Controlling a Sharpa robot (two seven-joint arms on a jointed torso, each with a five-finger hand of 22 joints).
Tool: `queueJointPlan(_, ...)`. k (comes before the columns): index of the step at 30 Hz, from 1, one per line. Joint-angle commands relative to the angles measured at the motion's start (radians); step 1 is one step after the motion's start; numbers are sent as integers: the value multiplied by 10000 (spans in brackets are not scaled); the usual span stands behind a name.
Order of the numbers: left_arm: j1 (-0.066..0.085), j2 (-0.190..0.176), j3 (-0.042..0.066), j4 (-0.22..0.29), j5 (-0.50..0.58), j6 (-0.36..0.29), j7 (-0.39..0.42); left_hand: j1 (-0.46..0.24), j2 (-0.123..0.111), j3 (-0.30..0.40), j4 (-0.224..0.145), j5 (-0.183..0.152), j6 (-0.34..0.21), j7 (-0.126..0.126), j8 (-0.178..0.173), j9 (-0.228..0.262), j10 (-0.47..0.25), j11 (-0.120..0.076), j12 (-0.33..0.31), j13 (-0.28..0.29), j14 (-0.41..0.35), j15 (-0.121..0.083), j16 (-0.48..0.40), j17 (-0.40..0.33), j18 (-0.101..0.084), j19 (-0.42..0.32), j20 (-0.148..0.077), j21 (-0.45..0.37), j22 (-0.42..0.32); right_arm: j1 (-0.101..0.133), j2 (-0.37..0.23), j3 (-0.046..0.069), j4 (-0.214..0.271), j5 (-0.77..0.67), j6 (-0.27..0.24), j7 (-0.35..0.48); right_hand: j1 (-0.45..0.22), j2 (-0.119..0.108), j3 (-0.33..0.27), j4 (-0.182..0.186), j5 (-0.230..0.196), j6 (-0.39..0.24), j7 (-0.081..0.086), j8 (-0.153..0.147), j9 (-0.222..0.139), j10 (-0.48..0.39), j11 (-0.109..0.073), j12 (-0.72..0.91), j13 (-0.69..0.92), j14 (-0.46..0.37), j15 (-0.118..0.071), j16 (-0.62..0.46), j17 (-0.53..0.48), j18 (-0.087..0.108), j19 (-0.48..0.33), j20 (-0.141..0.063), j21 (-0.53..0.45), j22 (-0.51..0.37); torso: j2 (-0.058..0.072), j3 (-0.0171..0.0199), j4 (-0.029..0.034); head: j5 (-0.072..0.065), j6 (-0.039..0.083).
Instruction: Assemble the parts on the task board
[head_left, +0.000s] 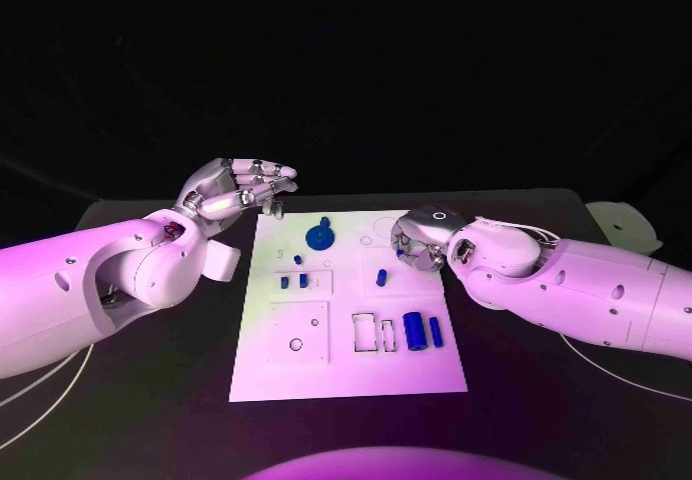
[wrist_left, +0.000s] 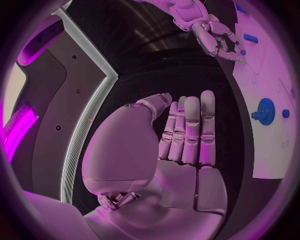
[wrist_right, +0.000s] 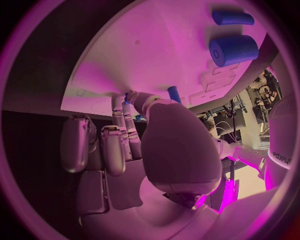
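The white task board (head_left: 346, 365) lies in the middle of the black table. On it are a blue gear (head_left: 320, 236) (wrist_left: 265, 109), a thick blue cylinder (head_left: 414, 331) (wrist_right: 233, 49), a thinner blue bar (head_left: 436, 333) (wrist_right: 232, 18), an upright blue peg (head_left: 382, 277) (wrist_right: 174, 93) and small blue pieces (head_left: 294, 282). My right hand (head_left: 418, 240) (wrist_right: 134, 130) hangs fingers-down over the board's far right part, thumb and fingers pinched on a small blue part (wrist_right: 129, 94) that is mostly hidden. My left hand (head_left: 238, 188) (wrist_left: 184, 135) hovers above the board's far left corner, fingers partly curled and holding nothing.
Empty rectangular recesses (head_left: 375, 332) sit beside the cylinder, and a square plate outline with holes (head_left: 299, 330) lies on the board's left half. A white object (head_left: 620, 222) rests at the table's far right edge. Thin cables (head_left: 43, 385) trail beside both arms.
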Motion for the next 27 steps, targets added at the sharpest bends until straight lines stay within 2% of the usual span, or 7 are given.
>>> queueJointPlan(1,3,6,5,22,83,73,48,-3,88,-13,-55,8,-29,39,-1,-11,-7,40,31,11,-37,2,-60,-17,148,37,-42,-67,-16,-143,48,-95,29,-36,418,42,-8,146,56,-69,-36,117,-13,60,37,124,-39,65,56,763,-105,41,1365,-104,119,-32,90,1339,-7,-4,6,-8,-18)
queueJointPlan(4,3,5,5,21,84,73,30,6,90,-15,-64,9,-37,43,-4,-13,-15,43,31,12,-38,3,-60,-18,148,43,-42,-70,-19,-152,49,-95,47,-49,410,32,21,298,103,-269,-47,304,-98,192,141,360,-126,89,80,774,-188,67,1401,-134,178,-86,259,1430,-8,-7,-1,-19,-20)
queueJointPlan(12,4,12,5,16,84,58,-34,57,105,-13,-113,14,-68,62,-17,-21,-46,57,33,14,-40,10,-62,-23,148,68,-43,-78,-29,-174,80,-95,130,-168,351,-4,-30,404,107,-417,-52,393,-150,289,242,508,-179,54,88,788,-232,100,1447,-160,221,-132,389,1504,-3,-5,2,-23,-25)
queueJointPlan(27,4,15,5,-22,84,41,-135,86,110,-37,-171,20,-178,121,-70,-48,-157,109,21,11,-52,44,-69,-36,141,104,-32,-94,-47,-182,26,-91,168,-383,-110,-219,-38,443,119,-466,-49,402,-160,313,273,541,-190,33,85,783,-244,88,1426,-162,226,-145,403,1516,-6,-3,1,1,-24)
